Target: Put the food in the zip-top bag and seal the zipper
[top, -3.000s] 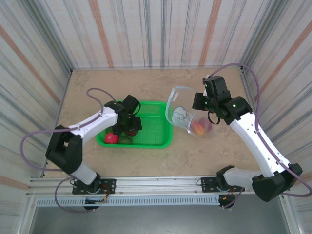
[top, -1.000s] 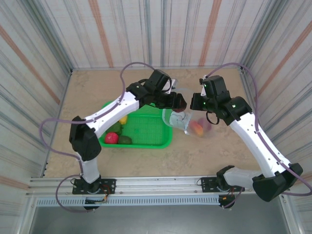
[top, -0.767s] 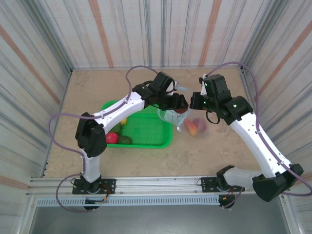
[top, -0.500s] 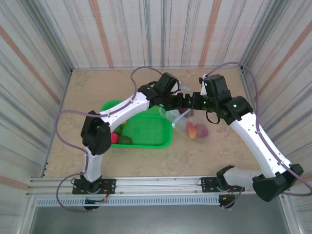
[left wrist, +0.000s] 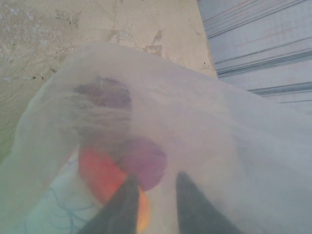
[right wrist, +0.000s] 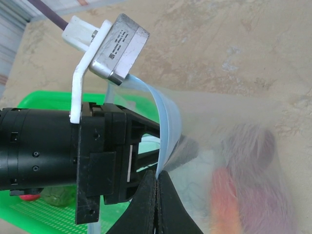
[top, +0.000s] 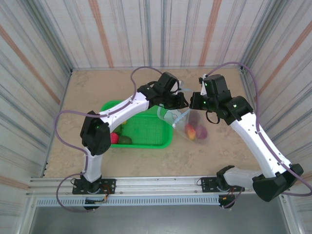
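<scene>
At the middle of the table (top: 229,161), just right of the green basket (top: 151,130), the clear bag (top: 171,118) hangs mouth-up between the two arms, its lower end bulging with toy food.

The right gripper (right wrist: 157,178) is clamped on the bag. In the right wrist view its two fingertips meet on the light-blue zipper (right wrist: 169,119) and pinch it flat. From that pinch the strip curls up and away in a loop toward the left arm's wrist.

The left gripper (top: 181,102) reaches across the basket to the bag's mouth, just beside the right gripper (top: 192,103). In the left wrist view its fingers (left wrist: 124,207) stand a narrow gap apart against the cloudy plastic of the bag (left wrist: 229,146). Whether they hold the film or only sit close to it, I cannot tell.

Three pieces show through the plastic: a dark maroon piece (left wrist: 103,93) highest, and below it a purple piece (left wrist: 145,162) touching an orange-red piece (left wrist: 96,173). From above, the same three lie bunched in the bag's right half — the maroon one (top: 194,117) farther from the arm bases, the orange-red (top: 189,130) and purple (top: 200,131) side by side.

Near the basket's left front corner lie a red piece (top: 112,138) and a green piece (top: 125,140), just beside each other and partly hidden by the left arm.
</scene>
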### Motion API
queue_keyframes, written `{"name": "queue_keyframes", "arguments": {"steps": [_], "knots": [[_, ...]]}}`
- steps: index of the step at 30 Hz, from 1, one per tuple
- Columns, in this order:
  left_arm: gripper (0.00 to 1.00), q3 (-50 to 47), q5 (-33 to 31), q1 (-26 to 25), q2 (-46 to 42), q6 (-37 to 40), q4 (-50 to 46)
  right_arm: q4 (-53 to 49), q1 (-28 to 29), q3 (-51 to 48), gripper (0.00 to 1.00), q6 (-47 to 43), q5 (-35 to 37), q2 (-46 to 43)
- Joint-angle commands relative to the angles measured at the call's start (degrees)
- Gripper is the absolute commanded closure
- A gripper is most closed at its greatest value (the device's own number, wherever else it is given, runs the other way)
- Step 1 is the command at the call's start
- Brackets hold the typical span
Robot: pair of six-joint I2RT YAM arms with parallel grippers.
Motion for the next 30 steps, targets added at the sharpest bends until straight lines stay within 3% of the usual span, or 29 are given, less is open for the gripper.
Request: {"name": "queue_keyframes", "arguments": {"steps": [1, 5, 11, 15, 20, 23, 26, 30], "knots": [[0.87, -1.19, 1.87, 0.18, -4.67, 1.44, 0.39, -0.63, 0.19, -0.51, 1.0, 0.72, 1.24, -1.14], [0.87, -3.86, 0.51, 0.73, -10.31, 4.07, -1.53, -1.16, 0.16, -0.54, 1.0, -0.05, 2.65, -1.49], [0.75, -11.31, -1.34, 2.32, -22.94, 8.05, -4.86, -1.68, 0.07, -0.74, 1.0, -0.75, 4.04, -1.67], [0.73, -15.44, -7.06, 3.45, -31.51, 10.04, -12.81, -1.76, 0.08, -1.02, 1.0, -1.08, 4.43, -1.74], [0.62, -23.92, -14.44, 7.12, -42.38, 4.9, -22.27, -1.84, 0.07, -1.16, 1.0, -1.23, 4.48, -1.52], [0.48, -28.28, -17.1, 9.95, -46.8, 2.79, -28.77, -2.13, 0.05, -1.07, 1.0, -1.38, 4.19, -1.2], [0.39, -30.86, -20.36, 13.26, -48.45, 0.97, -36.9, -2.17, 0.07, -1.33, 1.0, -1.54, 4.12, -1.25], [0.35, -34.45, -23.18, 18.02, -49.23, -1.26, -42.92, -2.05, 0.22, -1.81, 1.0, -1.88, 3.94, -1.54]]}}
